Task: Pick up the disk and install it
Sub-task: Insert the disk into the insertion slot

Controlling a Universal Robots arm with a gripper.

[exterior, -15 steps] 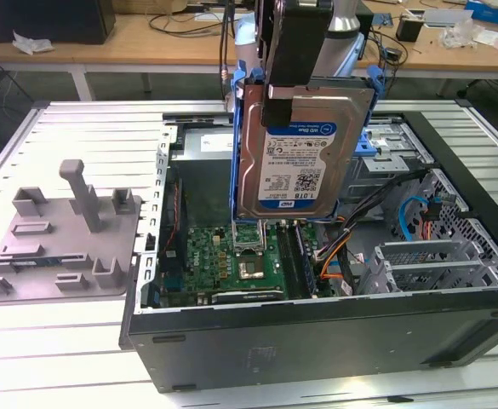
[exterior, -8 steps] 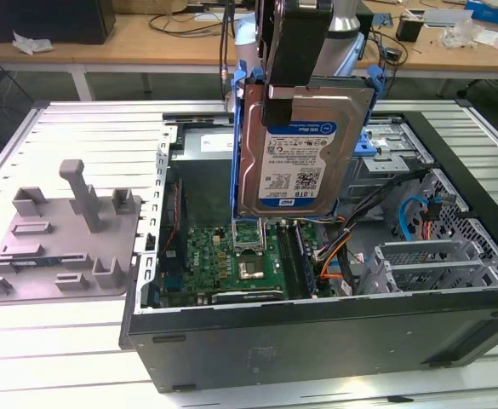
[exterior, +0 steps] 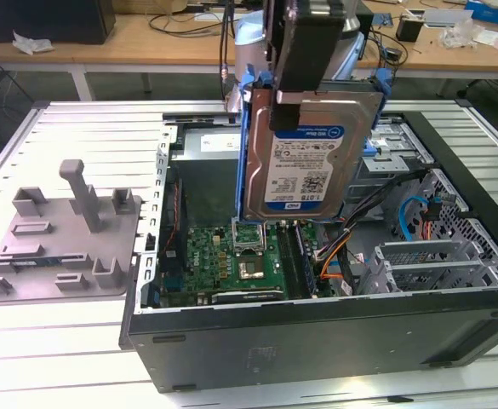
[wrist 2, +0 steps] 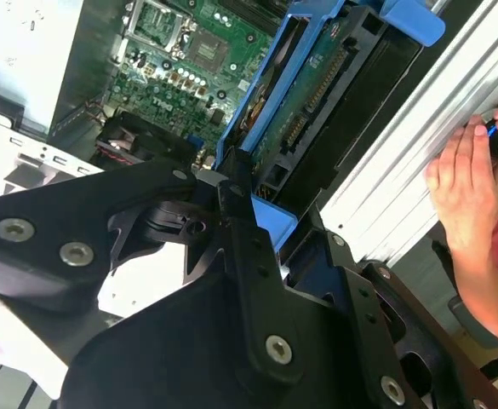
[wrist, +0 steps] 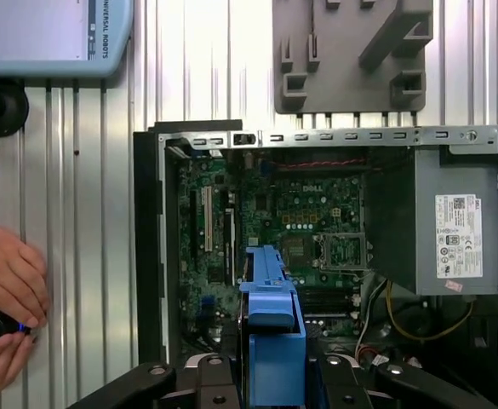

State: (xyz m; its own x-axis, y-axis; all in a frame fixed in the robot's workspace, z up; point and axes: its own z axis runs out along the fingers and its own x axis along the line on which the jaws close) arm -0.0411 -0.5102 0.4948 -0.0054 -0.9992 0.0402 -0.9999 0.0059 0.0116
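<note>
The disk (exterior: 304, 162), a silver drive with a white-and-blue label in a bright blue carrier, hangs upright over the open computer case (exterior: 317, 341). My gripper (exterior: 306, 89) holds its top edge. The disk's lower edge hovers above the motherboard (exterior: 240, 256). In the second wrist view the disk's (wrist 2: 308, 111) green circuit side shows, and my gripper's black fingers (wrist 2: 240, 239) clamp the carrier. In the first wrist view the disk (wrist: 270, 328) is seen edge-on between the fingers (wrist: 210, 383), over the case interior.
A grey fixture plate (exterior: 61, 230) with upright posts lies on the slatted table at the exterior view's left. A grey power-supply box (wrist: 449, 221) sits inside the case. Drive cages and cables (exterior: 419, 247) fill the case's right side. A person's hand (wrist 2: 470, 170) holds a small black object beside the case.
</note>
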